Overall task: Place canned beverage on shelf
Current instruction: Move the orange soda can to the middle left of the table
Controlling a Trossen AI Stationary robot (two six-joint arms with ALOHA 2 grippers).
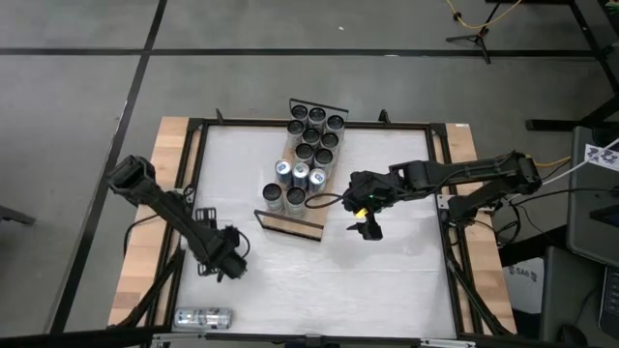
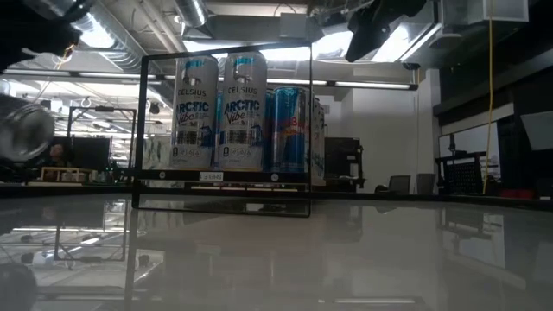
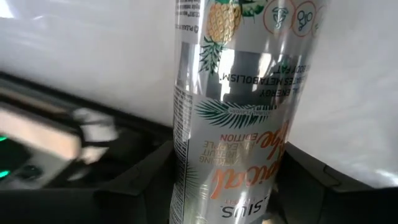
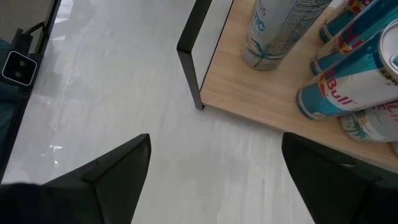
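1. White tabletop (image 1: 387, 280) with wooden edges sits on a grey floor; a lone can (image 1: 203, 317) lies on its side at the near left corner.
2. At the left, the left gripper (image 1: 230, 263) hangs low over the table, its fingers closed part-way around a silver pineapple-print can (image 3: 233, 118).
3. At the middle, the shelf (image 1: 308, 172) lies slanted on the table, holding about a dozen upright cans (image 1: 311, 145) packed toward its far end.
4. At the right, the right gripper (image 1: 368, 227) hovers beside the shelf's near end, jaws spread wide and holding nothing.
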